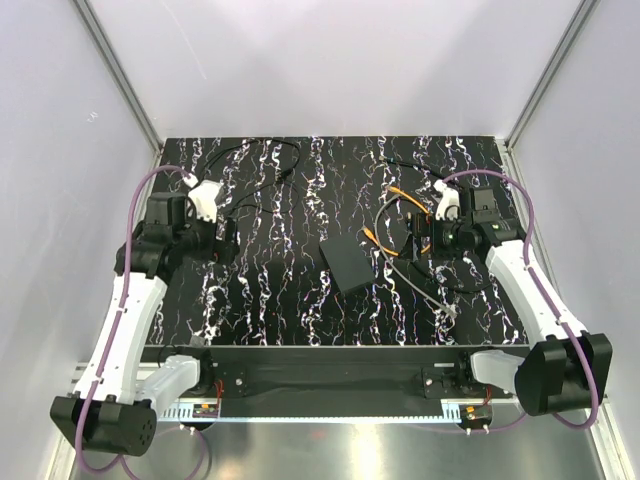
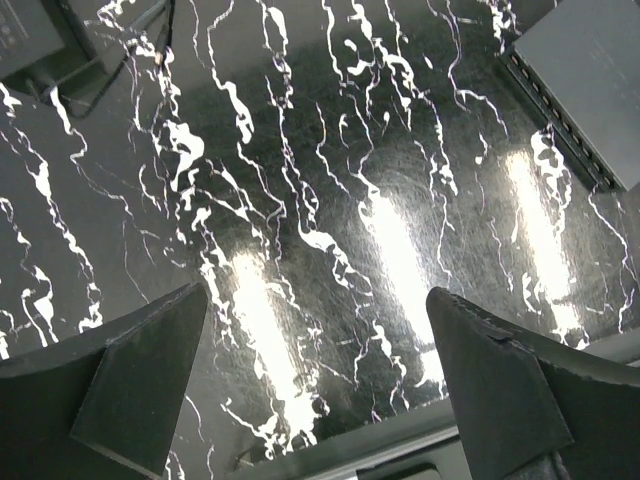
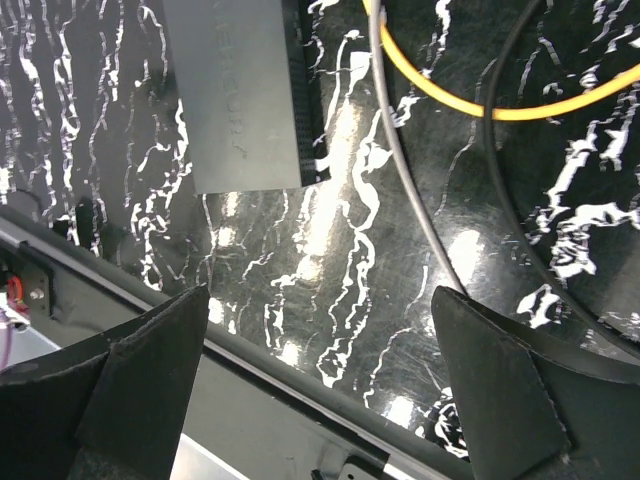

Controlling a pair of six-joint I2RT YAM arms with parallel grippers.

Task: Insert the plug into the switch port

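The left claw [image 2: 315, 300] and right claw [image 3: 320, 297] are both wide open and empty — the switch port [image 3: 303, 110] faces away from the right claw, and the gray cord [image 3: 400, 175] beside it looks light and floppy — best pinched at its hard plug [image 1: 453, 313].

Tangled cables [image 1: 405, 193] crowd the right of the switch [image 1: 352, 264]; left lies open.

Blk tabletop [image 1: 260, 300] w/ white marble veins; matte-blk box [image 1: 357, 264]; orange cable [image 3: 500, 112]; grey cable [image 3: 382, 110]; purple hoses [image 1: 138, 195].
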